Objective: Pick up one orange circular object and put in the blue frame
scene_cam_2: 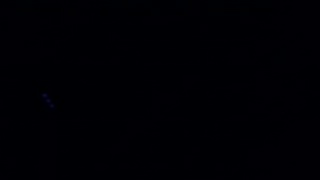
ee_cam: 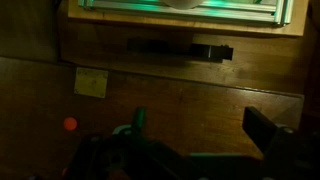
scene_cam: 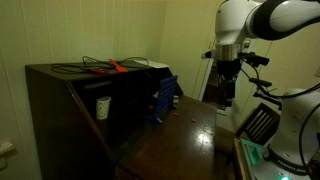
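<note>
A tiny orange disc [ee_cam: 70,124] lies on the brown wooden table in the wrist view, to the left of my gripper [ee_cam: 200,125]. The gripper is open and empty, with bare table between its fingers. In an exterior view the gripper [scene_cam: 227,97] hangs above the table's far right part. The blue frame [scene_cam: 165,98] stands upright against the front of the dark wooden cabinet [scene_cam: 60,95], well left of the gripper. One exterior view is almost black and shows nothing usable.
A long orange-red tool with black cables [scene_cam: 110,67] lies on top of the cabinet. A white cup [scene_cam: 102,106] sits inside it. In the wrist view a pale square tag [ee_cam: 91,82] lies on the table and a black bar [ee_cam: 180,50] lies beyond its edge.
</note>
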Tool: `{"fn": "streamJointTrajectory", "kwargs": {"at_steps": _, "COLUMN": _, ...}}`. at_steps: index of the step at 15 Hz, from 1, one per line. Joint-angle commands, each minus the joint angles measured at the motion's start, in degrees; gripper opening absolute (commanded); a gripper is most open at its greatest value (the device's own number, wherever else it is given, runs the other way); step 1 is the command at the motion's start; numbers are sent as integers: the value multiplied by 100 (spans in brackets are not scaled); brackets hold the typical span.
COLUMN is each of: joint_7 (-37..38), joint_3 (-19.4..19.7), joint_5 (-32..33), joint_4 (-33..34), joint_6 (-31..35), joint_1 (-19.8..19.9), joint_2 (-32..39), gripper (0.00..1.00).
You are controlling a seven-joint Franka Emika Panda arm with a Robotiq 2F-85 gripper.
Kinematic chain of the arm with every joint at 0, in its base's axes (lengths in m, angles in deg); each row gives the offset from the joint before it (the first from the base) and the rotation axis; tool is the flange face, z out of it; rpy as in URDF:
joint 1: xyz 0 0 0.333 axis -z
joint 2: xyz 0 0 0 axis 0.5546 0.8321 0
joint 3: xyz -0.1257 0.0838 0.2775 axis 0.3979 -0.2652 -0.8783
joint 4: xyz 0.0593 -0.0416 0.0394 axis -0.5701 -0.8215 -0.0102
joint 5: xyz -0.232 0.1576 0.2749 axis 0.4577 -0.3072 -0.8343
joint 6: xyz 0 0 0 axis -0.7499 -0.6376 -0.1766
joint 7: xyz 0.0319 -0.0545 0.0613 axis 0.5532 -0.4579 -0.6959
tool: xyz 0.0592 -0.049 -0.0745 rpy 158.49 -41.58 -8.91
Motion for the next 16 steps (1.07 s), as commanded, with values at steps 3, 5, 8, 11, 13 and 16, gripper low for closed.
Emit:
{"fn": "streamJointTrajectory", "kwargs": {"at_steps": 3, "joint_7": 43, "joint_3": 69, "joint_5": 36, "joint_4": 7, "joint_6": -8, "joint_1": -82, "joint_2": 9, "gripper": 100}}
{"fn": "streamJointTrajectory", "kwargs": {"at_steps": 5, "joint_7": 43, "joint_3": 69, "joint_5": 36, "joint_4": 7, "joint_6": -8, "joint_1": -82, "joint_2": 9, "gripper": 100}}
{"fn": "streamJointTrajectory", "kwargs": {"at_steps": 8, "joint_7": 107, "joint_3": 108, "joint_5": 24, "joint_4": 4, "joint_6": -3, "joint_1": -18, "joint_2": 50, "gripper": 100}}
{"fn": "streamJointTrajectory", "kwargs": {"at_steps": 11, "joint_7": 256, "joint_3": 486, "joint_5": 107, "joint_4": -170, "joint_6": 250, "joint_1": 362, "joint_2": 124, "gripper": 100}}
{"fn": "streamJointTrajectory", "kwargs": {"at_steps": 13, "joint_7": 161, "joint_3": 794, "joint_5": 259, "joint_4": -329, "joint_6": 667, "joint_1": 638, "joint_2": 147, "gripper": 100}}
{"fn": "streamJointTrajectory", "kwargs": {"at_steps": 16, "joint_7": -43, "joint_3": 1224, "joint_5": 496, "joint_4": -429, "joint_6": 1293, "joint_1": 1000, "joint_2": 418, "gripper": 100}}
